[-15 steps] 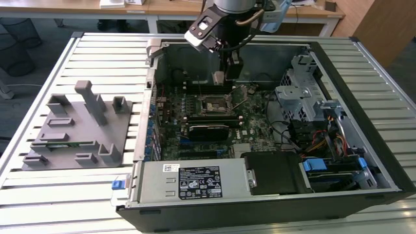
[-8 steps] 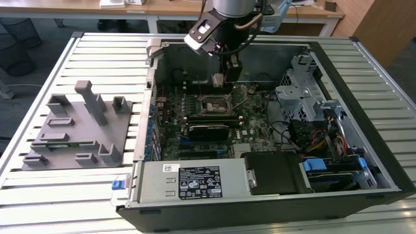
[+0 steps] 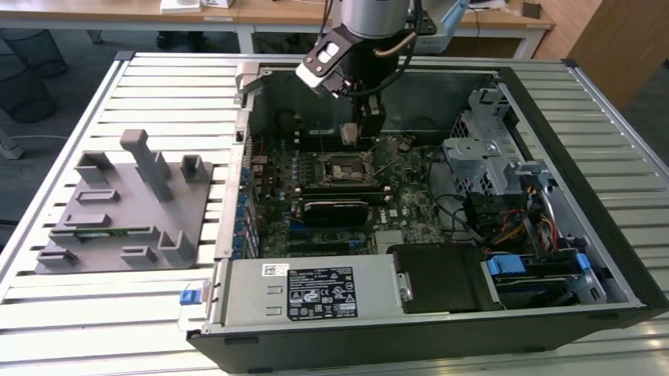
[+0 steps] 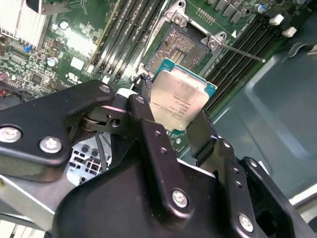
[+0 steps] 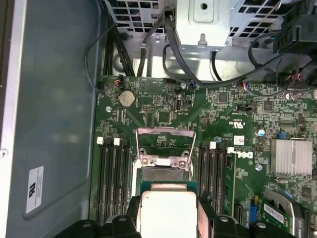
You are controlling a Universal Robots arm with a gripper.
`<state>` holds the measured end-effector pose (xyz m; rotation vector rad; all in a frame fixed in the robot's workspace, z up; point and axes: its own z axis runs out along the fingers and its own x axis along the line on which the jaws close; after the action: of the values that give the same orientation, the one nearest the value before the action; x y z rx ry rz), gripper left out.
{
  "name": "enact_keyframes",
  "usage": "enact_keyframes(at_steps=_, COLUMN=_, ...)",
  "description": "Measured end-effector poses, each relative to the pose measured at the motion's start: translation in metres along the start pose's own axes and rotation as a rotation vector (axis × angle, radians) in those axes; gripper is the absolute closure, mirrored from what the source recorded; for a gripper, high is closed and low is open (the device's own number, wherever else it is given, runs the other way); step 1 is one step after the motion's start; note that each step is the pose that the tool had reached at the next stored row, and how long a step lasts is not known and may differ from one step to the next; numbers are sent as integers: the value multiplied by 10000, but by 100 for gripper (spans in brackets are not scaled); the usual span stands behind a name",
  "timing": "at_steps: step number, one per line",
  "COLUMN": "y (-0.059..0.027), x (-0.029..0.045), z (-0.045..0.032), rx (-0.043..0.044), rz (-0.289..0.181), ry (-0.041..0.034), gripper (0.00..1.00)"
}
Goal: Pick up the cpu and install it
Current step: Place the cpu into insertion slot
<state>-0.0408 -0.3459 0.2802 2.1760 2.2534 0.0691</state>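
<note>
Gripper (image 3: 352, 135) is reaching down into the open pc case (image 3: 434, 94), jaws clamping the cpu (image 4: 179, 96) by two opposite edges. Fingers (image 4: 147, 126) are pressing in on either side of it. The metal lid is showing between them and the green substrate edge is poking out past the tips. In the first wrist view the cpu (image 5: 168, 212) is sitting right between the tips, lid facing the camera.

Cpu is hanging over the motherboard (image 3: 274, 196), not seated. The socket (image 4: 174, 47) is lying just past the fingertips, open, with its contact field exposed. Its load plate (image 5: 166, 144) is standing flipped up on the far side of the socket from the gripper. The thin lever (image 4: 242, 52) is sticking out to one side. Can't tell how much gap is separating cpu and socket.

RAM slots (image 5: 111, 173) are running along both sides of the socket, flanking the gripper. A finned silver heatsink (image 5: 290, 156) is sitting on the board well off to one side of the gripper. A coin cell (image 5: 127, 98) is lying beyond the load plate, farther from the tips. Black cables (image 5: 148, 44) are trailing across the far end of the board.

Outside the case, well away from the gripper, a grey fixture plate (image 3: 115, 211) is resting on the slatted table (image 3: 105, 329).
</note>
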Motion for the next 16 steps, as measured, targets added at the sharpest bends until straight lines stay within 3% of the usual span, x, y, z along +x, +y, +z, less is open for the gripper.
enact_keyframes(at_steps=10, y=-12, x=16, z=174, rx=-1, rz=1, ry=1, gripper=47)
enact_keyframes(at_steps=16, y=-65, x=25, z=257, rx=0, rz=0, ry=0, gripper=47)
